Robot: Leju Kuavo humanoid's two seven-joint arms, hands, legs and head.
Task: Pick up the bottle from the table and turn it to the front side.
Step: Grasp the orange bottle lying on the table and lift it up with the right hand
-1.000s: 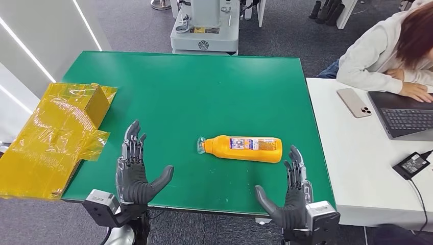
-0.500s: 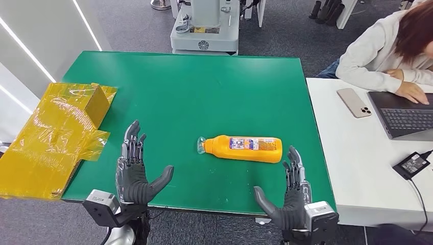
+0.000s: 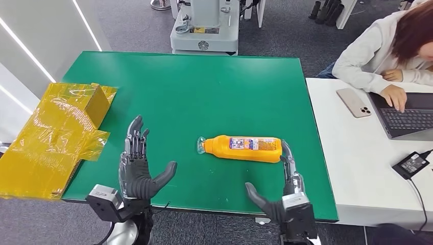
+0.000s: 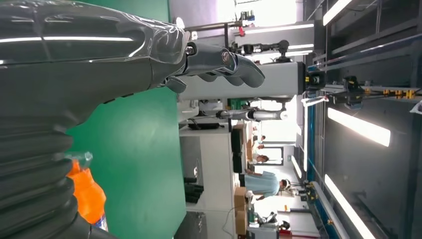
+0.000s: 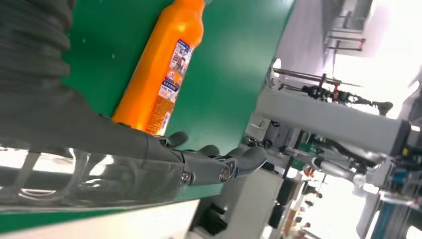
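**Setting: robotics lab with office area**

The space is an indoor test lab. A green-topped work table stands on grey carpet, with a grey machine base behind it. Beside it, a person types on a laptop at a white desk. The left wrist view shows ceiling light strips, industrial racks and more people farther back.

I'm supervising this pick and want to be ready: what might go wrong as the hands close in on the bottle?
1. The bottle lies on its side, so a nudge from the right hand at its base may roll it.
2. It lies near the green table's right edge and might go over.
3. The left hand is farther away, so support may come late.
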